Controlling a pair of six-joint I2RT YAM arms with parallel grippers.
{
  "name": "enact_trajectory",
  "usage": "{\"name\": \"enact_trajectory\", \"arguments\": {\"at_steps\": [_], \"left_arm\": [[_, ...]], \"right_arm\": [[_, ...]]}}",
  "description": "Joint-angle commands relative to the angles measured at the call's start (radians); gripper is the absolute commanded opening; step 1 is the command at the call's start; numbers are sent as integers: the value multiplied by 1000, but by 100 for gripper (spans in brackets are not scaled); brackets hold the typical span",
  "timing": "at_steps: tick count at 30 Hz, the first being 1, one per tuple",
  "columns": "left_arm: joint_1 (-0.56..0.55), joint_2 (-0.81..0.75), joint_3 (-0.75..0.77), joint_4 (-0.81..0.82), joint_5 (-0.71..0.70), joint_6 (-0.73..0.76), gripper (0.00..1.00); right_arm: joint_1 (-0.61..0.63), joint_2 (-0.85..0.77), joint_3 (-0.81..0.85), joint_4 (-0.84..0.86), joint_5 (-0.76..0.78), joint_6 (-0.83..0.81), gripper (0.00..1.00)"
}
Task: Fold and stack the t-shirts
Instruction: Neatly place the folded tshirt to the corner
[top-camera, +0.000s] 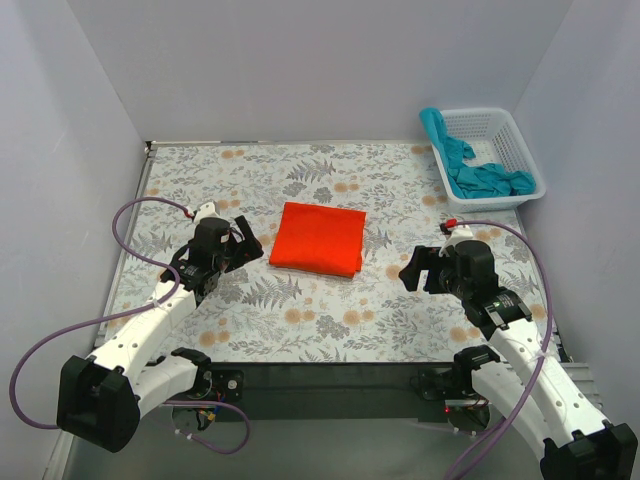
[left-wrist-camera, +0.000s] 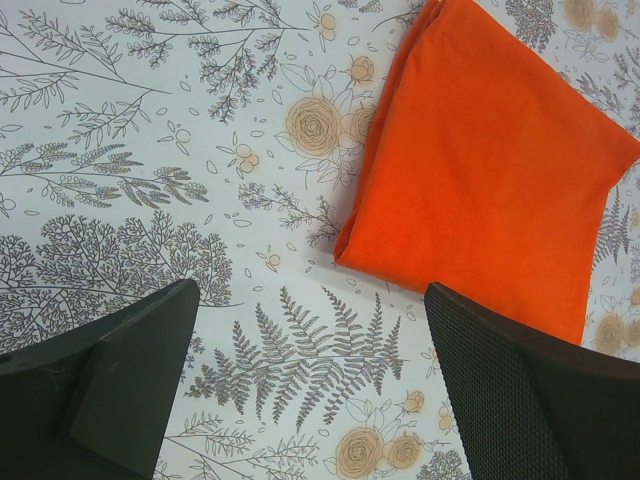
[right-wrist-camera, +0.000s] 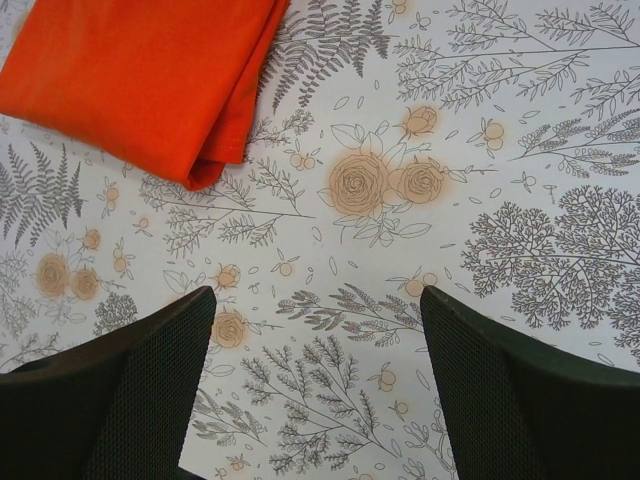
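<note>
Both left gripper (top-camera: 249, 240) and right gripper (top-camera: 412, 268) gaped empty. Teal cloth t-shirt (top-camera: 480, 180), upper right, looked limp; pinch any raised fold.

Left arm (top-camera: 140, 345) and right arm (top-camera: 545, 385): white shells, black joints. Fingers (left-wrist-camera: 520, 400): black, mesh-textured pads. Purple cable (top-camera: 114, 230) loops along each arm.

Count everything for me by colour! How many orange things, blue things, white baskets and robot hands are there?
Orange-red t-shirt: 1
Teal t-shirt: 1
White basket: 1
Robot hands: 2, the left gripper and the right gripper
Total: 5
</note>
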Motion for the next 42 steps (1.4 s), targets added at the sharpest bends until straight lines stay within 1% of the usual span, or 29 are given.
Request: {"name": "enact_trajectory", "arguments": {"at_steps": [1, 23, 27, 31, 33, 34, 36, 37, 38, 39, 40, 42], "left_arm": [[3, -9, 0, 19, -23, 4, 96], [4, -9, -2, 22, -22, 4, 96], [3, -3, -2, 28, 3, 4, 96], [3, 9, 0, 45, 61, -14, 96], [3, 38, 11, 55, 119, -33, 96], [3, 46, 15, 63, 141, -39, 96], [3, 80, 35, 83, 198, -60, 96], [3, 92, 41, 95, 227, -65, 96], [3, 156, 76, 145, 304, -82, 95], [3, 157, 77, 146, 305, -82, 95], [3, 176, 90, 157, 320, -85, 93], [3, 236, 141, 169, 363, -94, 85]], "right_arm": [[-5, -1, -7, 42, -12, 9, 89], [-5, 17, -33, 76, -55, 23, 89], [-5, 20, -45, 99, -79, 26, 89], [-5, 58, -56, 162, -154, 33, 89], [-5, 106, -66, 235, -221, 46, 88], [-5, 126, -66, 267, -245, 65, 84], [-5, 193, -68, 370, -318, 99, 82], [-4, 219, -65, 412, -343, 112, 79], [4, 331, -50, 544, -416, 160, 75], [10, 332, -39, 545, -417, 161, 74], [18, 362, -22, 573, -427, 168, 73], [45, 459, 12, 630, -453, 181, 70]]}}
